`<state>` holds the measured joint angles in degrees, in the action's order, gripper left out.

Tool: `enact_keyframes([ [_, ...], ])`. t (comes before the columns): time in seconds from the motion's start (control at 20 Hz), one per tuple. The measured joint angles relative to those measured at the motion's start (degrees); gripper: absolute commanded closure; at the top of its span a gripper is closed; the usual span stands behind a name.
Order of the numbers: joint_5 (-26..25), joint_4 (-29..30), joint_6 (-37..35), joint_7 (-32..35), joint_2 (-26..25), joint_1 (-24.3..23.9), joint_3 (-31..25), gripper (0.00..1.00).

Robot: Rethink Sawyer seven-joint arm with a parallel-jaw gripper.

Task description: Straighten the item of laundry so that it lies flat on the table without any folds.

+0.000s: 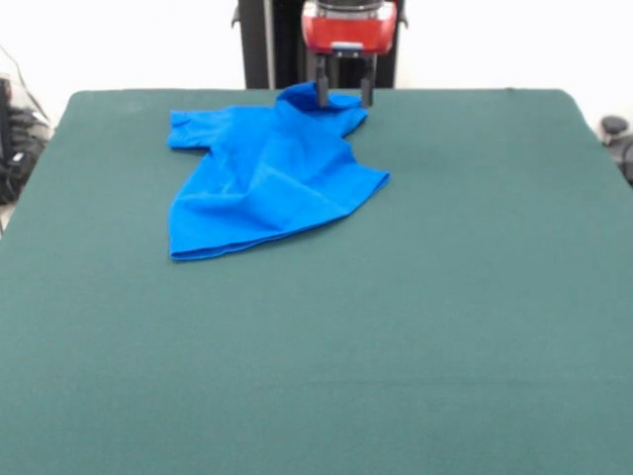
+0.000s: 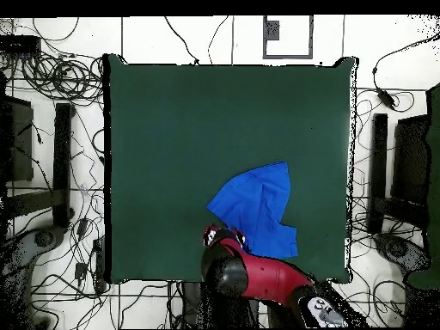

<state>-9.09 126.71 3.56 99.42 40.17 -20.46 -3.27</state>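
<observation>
Jaws above T-shirt [image 1: 265, 178] edge

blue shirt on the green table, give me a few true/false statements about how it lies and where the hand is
1. The blue shirt lies flat with no folds. False: it is rumpled and folded over itself.
2. The hand is at the shirt's edge nearest the robot. True.
3. The shirt sits in the middle of the table. False: it lies near the robot's side.
4. The hand's fingers stand apart. True.
5. A second garment lies on the table. False: only the one shirt.
</observation>
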Motion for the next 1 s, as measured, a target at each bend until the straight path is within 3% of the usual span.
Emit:
enact_keyframes([
  [0.55, 1.42, -9.01, -0.25, 0.0, -6.73, 1.5, 0.27, 0.0],
  [1.0, 2.09, -11.16, -0.24, 0.0, -10.5, 3.78, 0.34, 0.0],
])
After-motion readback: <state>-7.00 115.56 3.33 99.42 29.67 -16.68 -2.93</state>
